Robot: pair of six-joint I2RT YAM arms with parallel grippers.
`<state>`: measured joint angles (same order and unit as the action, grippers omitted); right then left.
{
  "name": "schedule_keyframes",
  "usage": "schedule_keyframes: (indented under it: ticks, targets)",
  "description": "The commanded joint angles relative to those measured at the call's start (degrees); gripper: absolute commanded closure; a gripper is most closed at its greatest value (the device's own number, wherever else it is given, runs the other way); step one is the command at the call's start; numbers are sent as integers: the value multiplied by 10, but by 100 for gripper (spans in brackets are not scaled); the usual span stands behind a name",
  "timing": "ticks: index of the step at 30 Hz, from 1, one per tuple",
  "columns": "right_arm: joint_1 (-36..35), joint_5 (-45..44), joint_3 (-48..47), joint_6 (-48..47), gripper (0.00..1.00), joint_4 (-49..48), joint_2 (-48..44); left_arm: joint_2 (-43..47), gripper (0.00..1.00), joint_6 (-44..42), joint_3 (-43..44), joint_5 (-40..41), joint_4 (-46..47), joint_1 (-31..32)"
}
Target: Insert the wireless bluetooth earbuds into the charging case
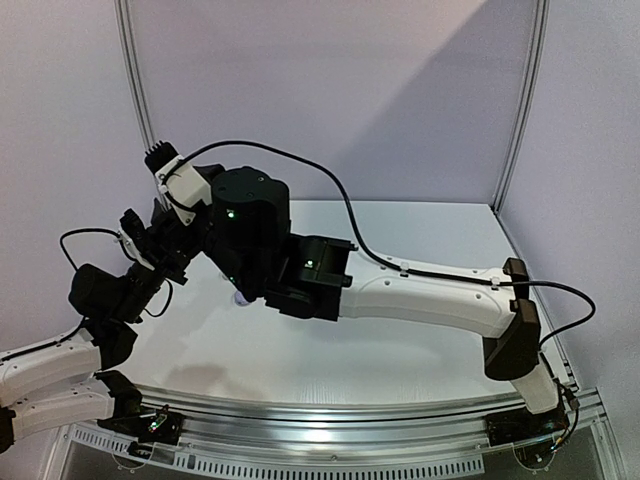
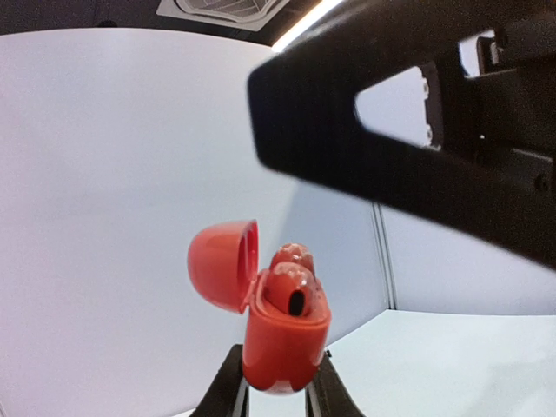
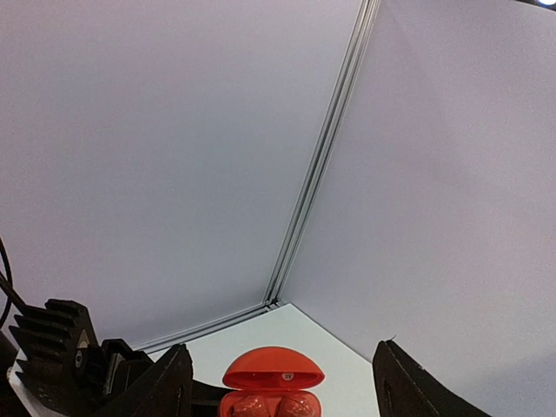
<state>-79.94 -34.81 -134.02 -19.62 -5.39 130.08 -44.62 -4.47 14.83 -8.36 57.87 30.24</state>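
Two red earbuds (image 2: 294,271) half-hidden inside open case (image 2: 282,346).

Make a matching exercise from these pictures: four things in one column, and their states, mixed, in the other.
Things:
1. lid
2. earbuds
3. left gripper
4. right gripper

States:
a. shut on the case
b. fingers far apart, holding nothing
c. swung open on its hinge
d. sitting inside the case

Pairs: 1-c, 2-d, 3-a, 4-b
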Motion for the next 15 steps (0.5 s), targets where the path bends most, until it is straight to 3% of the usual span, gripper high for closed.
schedule_keyframes:
  ticks: [1, 11, 15]
  targets:
    - [-8, -9, 15, 4, 28, 8, -47, 2, 100, -4, 8, 2, -7, -9]
    - [-9, 9, -1, 14, 28, -3, -72, 2, 100, -7, 8, 1, -7, -11]
    - [-1, 1, 7, 32, 40, 46, -96, 3, 100, -6, 8, 1, -7, -12]
